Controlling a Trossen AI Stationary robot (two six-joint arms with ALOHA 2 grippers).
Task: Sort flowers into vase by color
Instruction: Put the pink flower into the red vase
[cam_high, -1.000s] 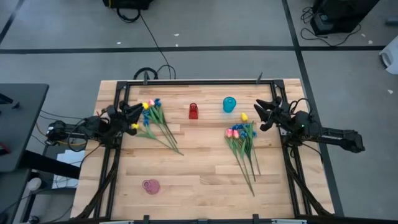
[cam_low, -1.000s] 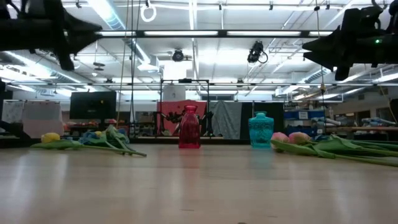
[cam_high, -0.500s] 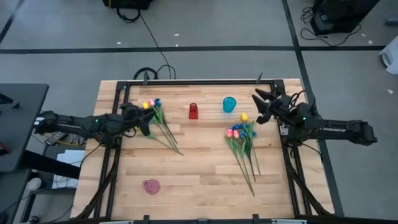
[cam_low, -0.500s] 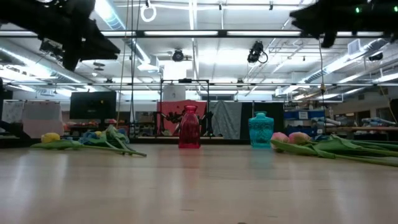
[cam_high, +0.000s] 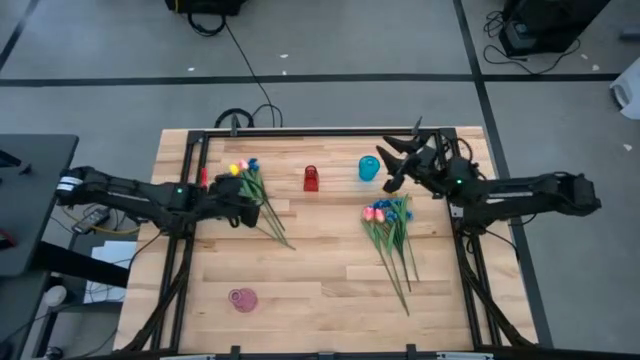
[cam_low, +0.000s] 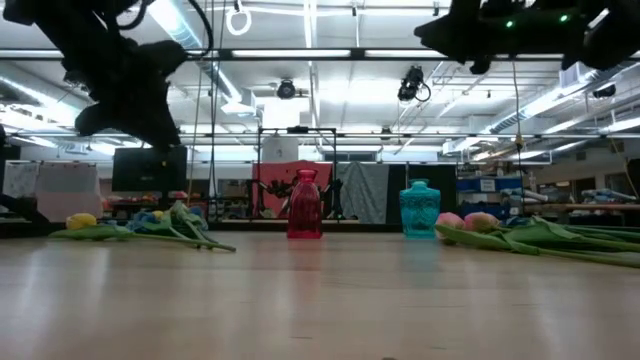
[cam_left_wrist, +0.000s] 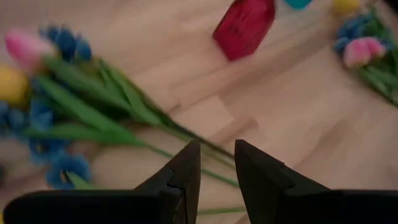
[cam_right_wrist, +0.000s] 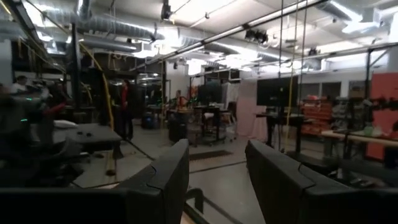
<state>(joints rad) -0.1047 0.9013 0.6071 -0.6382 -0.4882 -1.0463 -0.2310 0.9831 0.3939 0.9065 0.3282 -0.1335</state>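
Two bunches of flowers lie flat on the wooden table. The left bunch (cam_high: 252, 188) has pink, yellow and blue heads toward the far edge, and the right bunch (cam_high: 390, 222) lies right of centre. A red vase (cam_high: 311, 178) and a teal vase (cam_high: 369, 167) stand near the far edge. A pink vase (cam_high: 242, 299) sits at the near left. My left gripper (cam_left_wrist: 217, 163) is open, tipped down above the left bunch's stems (cam_left_wrist: 155, 127) with nothing between its fingers. My right gripper (cam_high: 388, 166) is open, held high beside the teal vase and pointing slightly upward into the room.
A black frame (cam_high: 300, 133) runs along the table's far edge and down both sides. Bare wood (cam_high: 320, 270) lies between the two bunches and toward the near edge. The right wrist view shows only the room beyond the table.
Both arms have unfolded from the table's side edges. My left gripper has gone toward the right and tipped down over the left bunch's stems. My right gripper has risen and gone toward the left and the far edge, next to the teal vase. The flowers and vases have kept still.
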